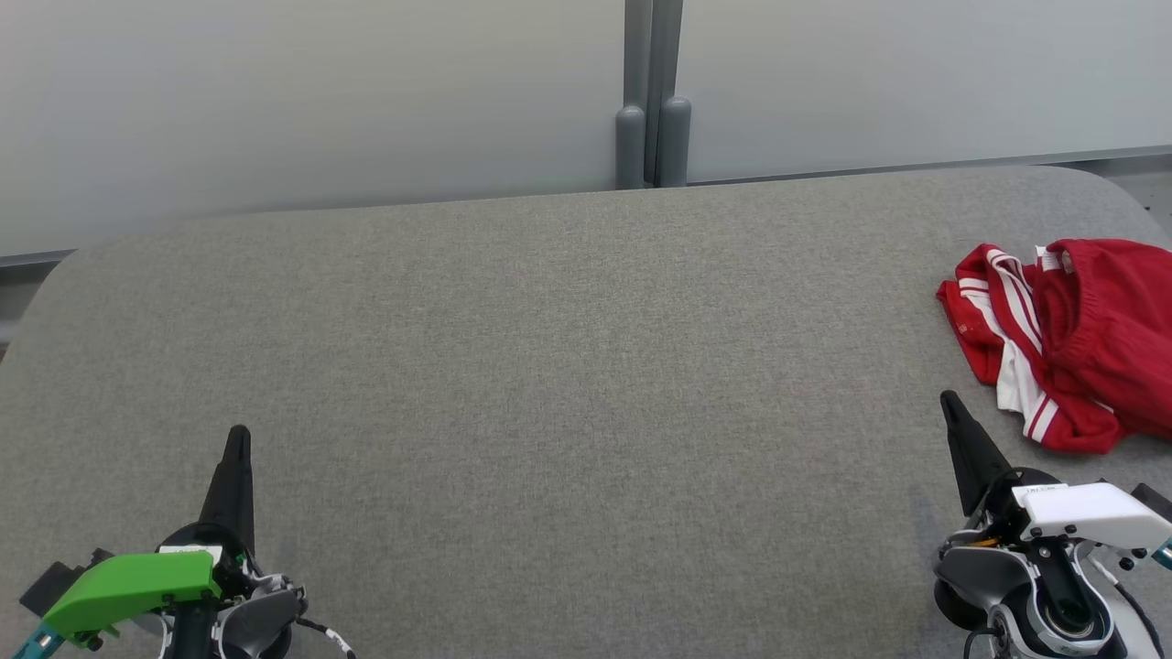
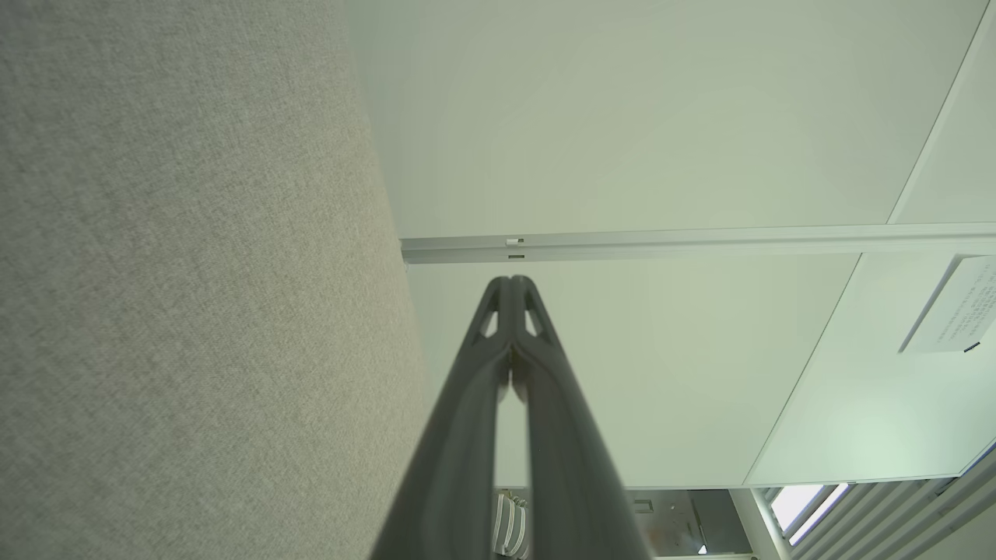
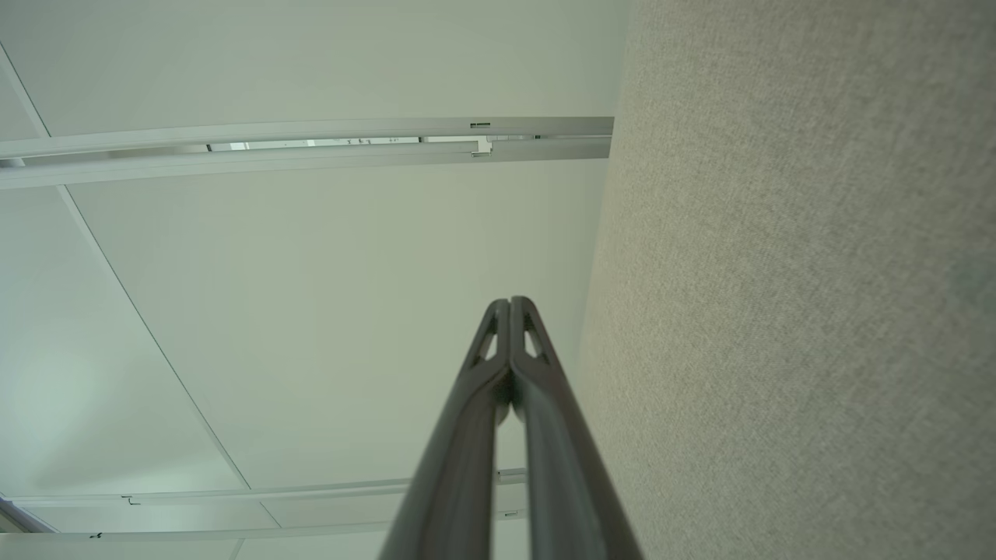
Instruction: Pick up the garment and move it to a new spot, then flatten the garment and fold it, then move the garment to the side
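The left gripper (image 1: 237, 436) is resting low over the grey table (image 1: 549, 366), its two dark fingers pressed together and holding nothing. The table surface ahead of its tip is lying bare. Across from it, the right gripper (image 1: 949, 401) is resting the same way, fingers together with nothing between them. The red garment (image 1: 1076, 329) with white stripes is lying just ahead of this gripper's tip and to its right, near the table's right edge. It is bunched and creased rather than flat, and part of it is running out of the head view. This is fitting two stages: a garment waiting to be carried to a new spot, or one already put aside after a loose fold. I am seeing two risks. The garment is sitting close to the edge, so a push or a shallow pinch may be sliding it off the table. Its layers are also lying over each other, so the fingers may be catching only one layer while the rest is dragging.
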You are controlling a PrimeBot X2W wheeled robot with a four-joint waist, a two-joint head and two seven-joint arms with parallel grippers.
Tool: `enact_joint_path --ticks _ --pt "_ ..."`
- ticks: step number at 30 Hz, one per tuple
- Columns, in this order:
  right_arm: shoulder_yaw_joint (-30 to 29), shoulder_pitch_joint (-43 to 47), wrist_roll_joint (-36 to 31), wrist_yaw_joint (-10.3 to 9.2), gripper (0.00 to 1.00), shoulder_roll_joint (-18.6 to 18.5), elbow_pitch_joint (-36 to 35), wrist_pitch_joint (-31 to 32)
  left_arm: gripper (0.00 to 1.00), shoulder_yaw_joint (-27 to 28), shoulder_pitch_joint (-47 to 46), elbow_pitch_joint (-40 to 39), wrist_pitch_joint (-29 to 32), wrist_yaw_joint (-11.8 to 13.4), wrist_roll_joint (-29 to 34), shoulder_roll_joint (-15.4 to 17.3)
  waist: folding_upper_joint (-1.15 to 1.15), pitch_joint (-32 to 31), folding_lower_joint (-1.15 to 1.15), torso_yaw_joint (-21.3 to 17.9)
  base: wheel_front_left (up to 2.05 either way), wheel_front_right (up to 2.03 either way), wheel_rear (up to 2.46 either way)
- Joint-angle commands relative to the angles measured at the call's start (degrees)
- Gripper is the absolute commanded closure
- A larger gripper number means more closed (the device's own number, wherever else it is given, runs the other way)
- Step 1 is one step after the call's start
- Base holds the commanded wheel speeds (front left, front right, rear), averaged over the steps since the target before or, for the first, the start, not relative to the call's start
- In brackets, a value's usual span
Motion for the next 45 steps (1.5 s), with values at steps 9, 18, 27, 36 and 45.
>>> enact_joint_path --ticks 9,18,27,36,45 --pt "0.1 -0.5 0.3 0.04 1.0 -0.3 -0.2 0.1 1.0 0.2 -0.8 -0.2 0.0 -0.3 0.0 0.0 0.48 0.0 0.0 0.0 0.0 0.0 0.0" --pt "0.1 -0.5 0.3 0.04 1.0 -0.3 -0.2 0.1 1.0 0.2 -0.8 -0.2 0.0 -0.3 0.0 0.0 0.48 0.0 0.0 0.0 0.0 0.0 0.0" --pt "0.1 -0.5 0.3 0.04 1.0 -0.3 -0.2 0.1 1.0 0.2 -0.8 -0.2 0.0 -0.3 0.0 0.0 0.48 0.0 0.0 0.0 0.0 0.0 0.0" --pt "0.1 -0.5 0.3 0.04 1.0 -0.3 -0.2 0.1 1.0 0.2 -0.8 -0.2 0.0 -0.3 0.0 0.0 0.48 0.0 0.0 0.0 0.0 0.0 0.0" --pt "0.1 -0.5 0.3 0.03 1.0 -0.3 -0.2 0.1 1.0 0.2 -0.8 -0.2 0.0 -0.3 0.0 0.0 0.48 0.0 0.0 0.0 0.0 0.0 0.0"
